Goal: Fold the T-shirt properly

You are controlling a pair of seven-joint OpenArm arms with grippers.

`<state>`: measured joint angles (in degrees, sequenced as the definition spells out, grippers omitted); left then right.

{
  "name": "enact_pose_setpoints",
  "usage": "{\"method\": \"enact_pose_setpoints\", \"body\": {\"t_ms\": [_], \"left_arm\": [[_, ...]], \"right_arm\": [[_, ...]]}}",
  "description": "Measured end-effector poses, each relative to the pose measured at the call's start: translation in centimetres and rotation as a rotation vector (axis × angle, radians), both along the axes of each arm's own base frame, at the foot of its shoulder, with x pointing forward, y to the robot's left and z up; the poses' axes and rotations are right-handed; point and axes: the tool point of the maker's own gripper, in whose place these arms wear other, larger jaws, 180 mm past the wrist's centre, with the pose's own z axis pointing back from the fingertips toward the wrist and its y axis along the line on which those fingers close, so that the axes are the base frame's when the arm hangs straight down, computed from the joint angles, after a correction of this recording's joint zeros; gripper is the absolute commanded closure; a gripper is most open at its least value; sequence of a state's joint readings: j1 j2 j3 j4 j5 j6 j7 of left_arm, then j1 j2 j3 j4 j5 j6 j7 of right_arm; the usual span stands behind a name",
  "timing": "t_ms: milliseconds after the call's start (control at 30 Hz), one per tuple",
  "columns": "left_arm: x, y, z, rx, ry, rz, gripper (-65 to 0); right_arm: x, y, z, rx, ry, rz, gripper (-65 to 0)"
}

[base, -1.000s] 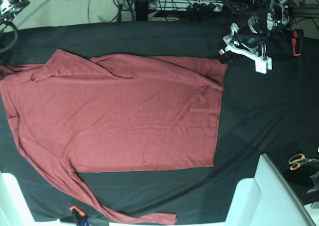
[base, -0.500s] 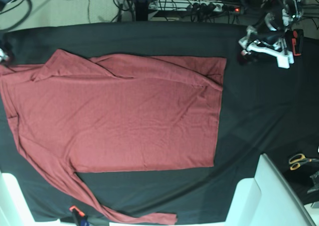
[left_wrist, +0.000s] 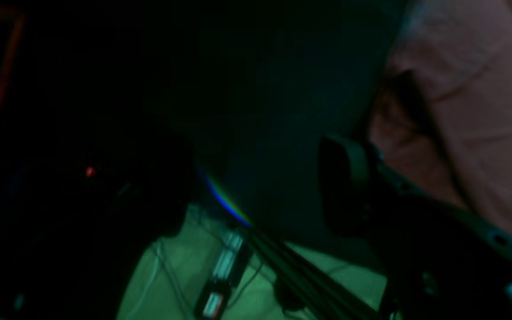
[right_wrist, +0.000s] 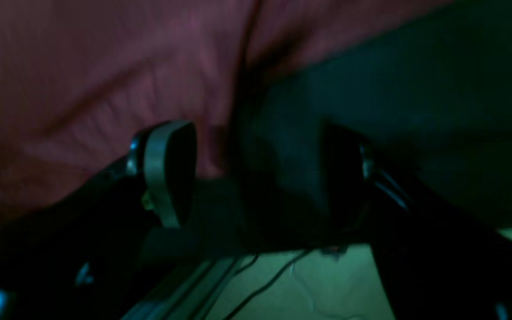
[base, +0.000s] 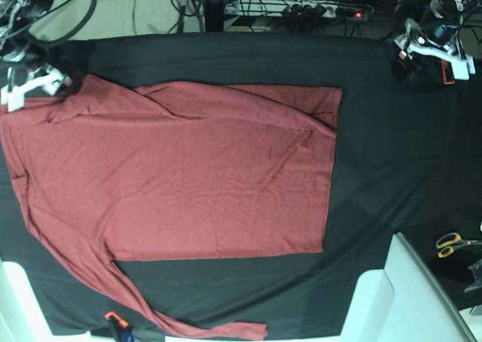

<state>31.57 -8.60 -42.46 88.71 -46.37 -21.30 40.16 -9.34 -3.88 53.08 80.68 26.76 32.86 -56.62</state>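
Observation:
The brick-red long-sleeved T-shirt [base: 188,176] lies spread flat on the black tablecloth [base: 392,154]. One sleeve is folded across its top and the other trails to the bottom edge. My right gripper [base: 30,86] hovers at the shirt's far left top corner. In the right wrist view it [right_wrist: 256,178] is open, with its jaws straddling the edge of the shirt [right_wrist: 82,66] and nothing held. My left gripper [base: 429,50] is at the far right, off the shirt. In the left wrist view it [left_wrist: 256,186] looks open and empty, with the shirt [left_wrist: 474,89] at upper right.
Yellow-handled scissors [base: 452,243] lie at the right edge. A white block [base: 399,297] stands at the bottom right. An orange-tipped tool [base: 114,323] lies at the bottom left. A power strip [base: 316,10] and cables lie beyond the table's far edge.
My left gripper has moved right and up, away from the shirt's top right corner. My right gripper has come into view at the shirt's top left corner. The shirt has not moved.

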Motion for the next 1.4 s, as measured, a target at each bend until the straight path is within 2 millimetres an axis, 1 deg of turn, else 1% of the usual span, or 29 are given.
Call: {"method": "enact_pose_setpoints", "body": {"t_ms": [100, 167, 267, 467, 733, 767, 800, 933, 1000, 1100, 1133, 1167, 1233, 1400], "left_arm": [[-0.2, -0.2, -0.3, -0.009, 0.008, 0.000, -42.6], [-0.1, -0.2, -0.3, -0.008, 0.005, -0.002, -42.6], [0.0, -0.3, -0.2, -0.008, 0.004, -0.004, -42.6], [0.0, -0.3, -0.2, -0.009, 0.004, -0.004, -42.6], [0.0, -0.3, -0.3, -0.009, 0.004, -0.004, -42.6], [-0.1, -0.3, -0.3, -0.009, 0.005, -0.004, -42.6], [0.0, -0.3, -0.3, -0.009, 0.004, -0.004, -42.6], [0.0, -0.3, -0.3, -0.009, 0.005, -0.004, -42.6], [0.0, -0.3, -0.3, -0.009, 0.004, -0.004, -42.6], [0.0, -0.3, -0.3, -0.009, 0.004, -0.004, -42.6], [0.0, -0.3, -0.3, -0.009, 0.004, -0.004, -42.6], [-0.1, -0.3, -0.3, -0.009, 0.005, -0.003, -42.6], [-0.1, -0.3, -0.3, -0.010, 0.005, -0.004, -42.6], [-0.1, -0.3, -0.3, -0.010, 0.006, -0.003, -42.6]], "right_arm": [[0.4, 0.9, -0.1, 0.003, 0.000, 0.041, -41.7], [0.7, 1.9, -0.2, 0.015, -0.004, 0.069, -41.7], [0.9, 2.9, -0.3, 0.030, -0.018, 0.075, -41.7], [1.2, 3.3, -0.3, 0.037, -0.032, 0.071, -41.7], [1.2, 3.4, -0.3, 0.038, -0.032, 0.073, -41.1], [1.2, 3.4, -0.3, 0.038, -0.032, 0.073, -39.3], [1.2, 3.4, -0.3, 0.038, -0.031, 0.073, -36.0], [0.6, 3.7, -0.6, 0.044, -0.003, 0.084, -17.7], [0.4, 3.8, -0.7, 0.044, 0.004, 0.085, -9.9], [0.6, 3.9, -0.8, 0.049, 0.001, 0.087, -1.8], [0.6, 4.2, -1.0, 0.057, 0.008, 0.101, -0.3], [0.4, 4.8, -1.4, 0.070, 0.029, 0.126, -0.3], [0.7, 5.6, -1.4, 0.083, 0.024, 0.146, -0.5], [1.2, 6.6, -1.4, 0.092, 0.020, 0.179, -0.5]]}}
